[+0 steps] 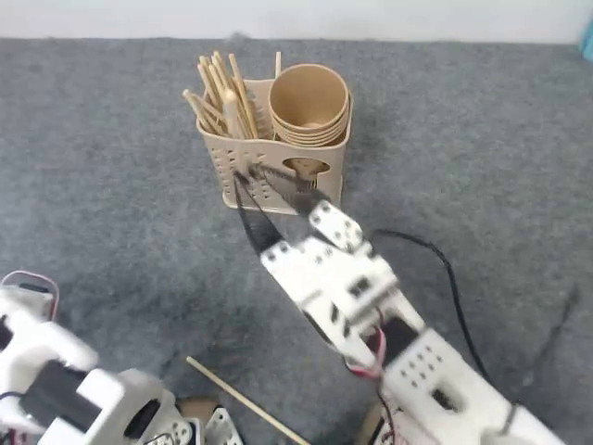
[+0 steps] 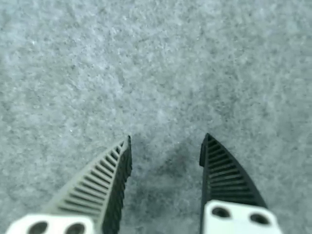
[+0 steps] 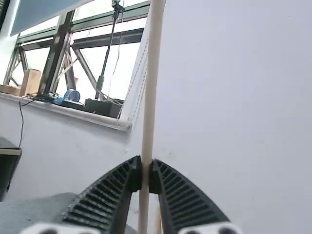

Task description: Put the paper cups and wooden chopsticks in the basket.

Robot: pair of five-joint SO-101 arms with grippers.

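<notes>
A beige slotted basket (image 1: 220,159) stands at the far middle of the grey carpet. It holds a bundle of wooden chopsticks (image 1: 222,93) on one side and a stack of paper cups (image 1: 309,97) on the other. My right gripper (image 1: 273,181) is high in the air, shut on one chopstick (image 3: 149,97) that points away past its fingertips. In the right wrist view, that gripper (image 3: 145,168) pinches the stick between its ribbed fingers. Another chopstick (image 1: 246,400) lies on the carpet at the near edge. My left gripper (image 2: 168,146) hangs open over bare carpet.
The left arm (image 1: 83,389) sits folded at the near left corner. The right arm (image 1: 371,297) stretches from the near right toward the basket, trailing a black cable (image 1: 454,287). Open carpet lies to both sides of the basket.
</notes>
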